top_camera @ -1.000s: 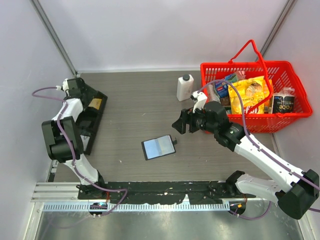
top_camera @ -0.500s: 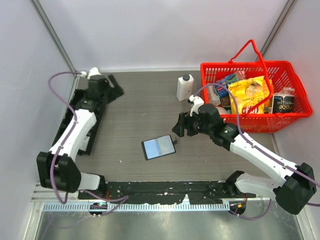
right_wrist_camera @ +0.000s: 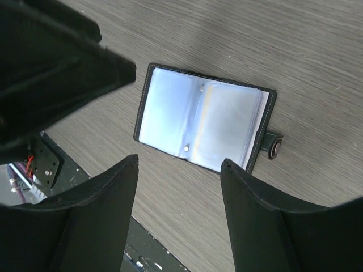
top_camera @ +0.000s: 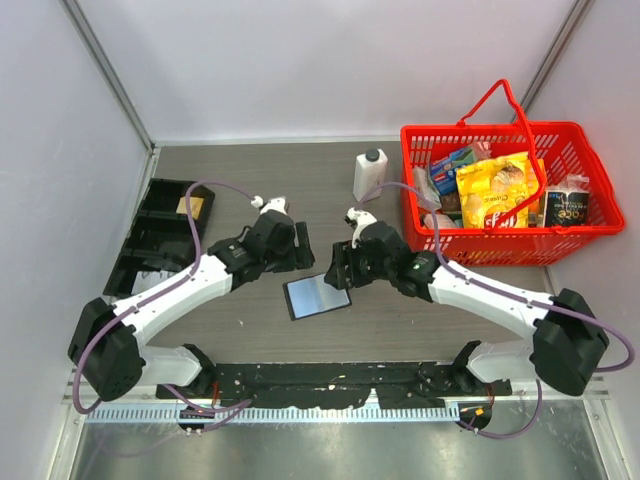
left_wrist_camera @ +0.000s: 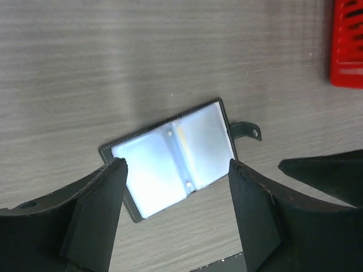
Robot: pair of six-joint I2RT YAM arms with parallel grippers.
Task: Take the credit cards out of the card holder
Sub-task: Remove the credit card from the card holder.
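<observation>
**A:** Overhead first. What do you count?

**B:** One card holder [top_camera: 317,295], lying open and flat on the table [top_camera: 250,190] near the middle. There is one red basket [top_camera: 590,150] at far right, full of packets. One white bottle [top_camera: 370,175] stands just left of it, and one black tray [top_camera: 160,235] lies at the left edge.

**A:** And the two arms?

**B:** Both reach low and inward. The left gripper [top_camera: 298,256] is just beyond the holder's far left corner. The right gripper [top_camera: 341,268] overlaps its far right corner. The jaws are hard to read from up there.

**A:** Left wrist camera?

**B:** The left gripper [left_wrist_camera: 177,167] is spread wide with nothing between the fingers, above the card holder [left_wrist_camera: 176,158]. The credit cards [left_wrist_camera: 153,170] show as two pale blue faces, one per half, with a yellowish streak by the fold. Glare wipes out any print, and I can't tell how many cards are stacked. One snap tab [left_wrist_camera: 247,131] sticks out to the right. The basket is cut off at the top right corner.

**A:** Right wrist?

**B:** The right gripper [right_wrist_camera: 180,163] is also spread and empty, hovering over the open card holder [right_wrist_camera: 204,116]. The same two pale faces show, and the snap tab [right_wrist_camera: 273,147] is at the right. A dark blur fills the upper left.
</observation>
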